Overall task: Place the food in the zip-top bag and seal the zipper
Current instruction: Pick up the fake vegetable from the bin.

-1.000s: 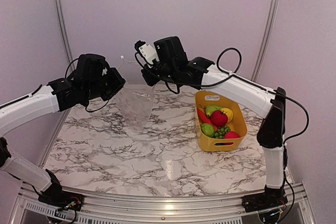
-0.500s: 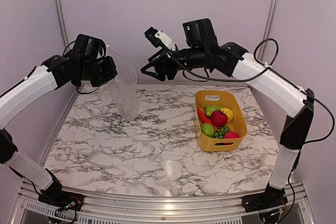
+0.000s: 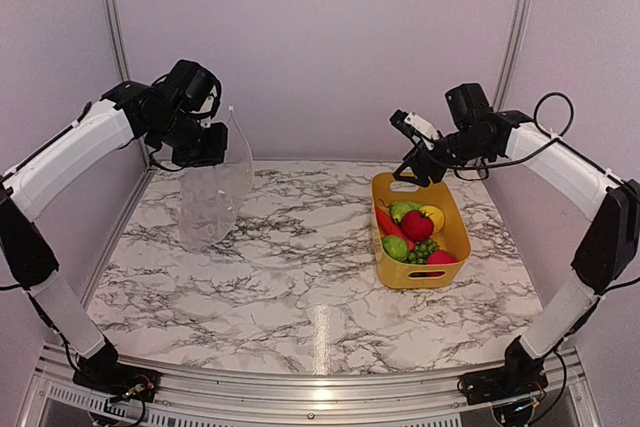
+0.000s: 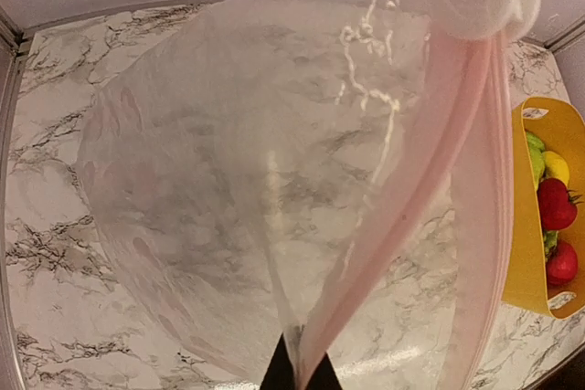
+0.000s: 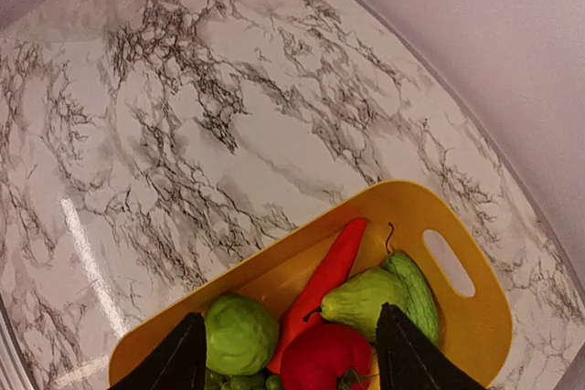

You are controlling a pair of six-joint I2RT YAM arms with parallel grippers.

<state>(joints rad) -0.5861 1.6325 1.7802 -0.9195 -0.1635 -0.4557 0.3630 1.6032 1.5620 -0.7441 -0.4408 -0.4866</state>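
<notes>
The clear zip-top bag (image 3: 208,205) hangs from my left gripper (image 3: 207,150), its bottom brushing the marble table. In the left wrist view the left gripper (image 4: 297,377) is shut on the bag's mouth, where the pink zipper (image 4: 411,216) runs away from the jaws. The food (image 3: 415,229) lies in the yellow basket (image 3: 456,215). My right gripper (image 3: 415,175) hovers open and holding nothing over the basket's far end. In its wrist view the right gripper (image 5: 288,358) straddles a red fruit (image 5: 327,360), a green apple (image 5: 239,333), a red pepper (image 5: 331,273) and a cucumber (image 5: 419,288).
The basket's rim (image 5: 274,253) has a handle slot on its far side. A metal rail (image 3: 300,387) borders the table's near edge, and pale walls close in the back and sides. The basket (image 4: 530,253) also shows at the right of the left wrist view.
My right gripper has let go of the bag's mouth, opened, and swung right to above the basket. My left arm has kept hold of the bag.
</notes>
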